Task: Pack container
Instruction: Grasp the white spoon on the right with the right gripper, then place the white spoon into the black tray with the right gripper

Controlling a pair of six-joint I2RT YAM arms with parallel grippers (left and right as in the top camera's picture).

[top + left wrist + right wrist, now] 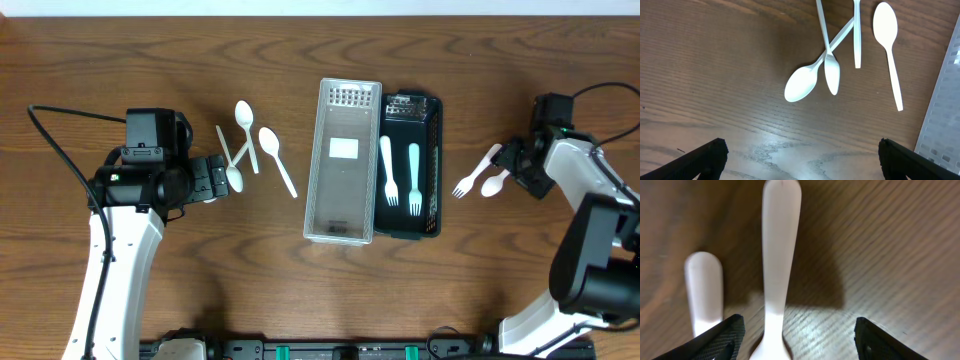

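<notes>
A black container (431, 165) at the centre holds two white forks (400, 180). A grey tray (343, 215) lies against its left side. Several white spoons (250, 150) lie left of the tray and show in the left wrist view (801, 85). My left gripper (215, 180) is open and empty just left of them, above bare table (800, 160). A white fork (472, 178) and a white spoon (494, 183) lie right of the container. My right gripper (515, 165) is open (800, 340), with one white handle (781, 255) between its fingers, not gripped. A second handle (704, 290) lies left of it.
The grey tray's edge shows at the right of the left wrist view (945, 100). Black cables run along the table's far left (60, 150) and far right (600, 90). The wooden table (150, 60) spreads around everything.
</notes>
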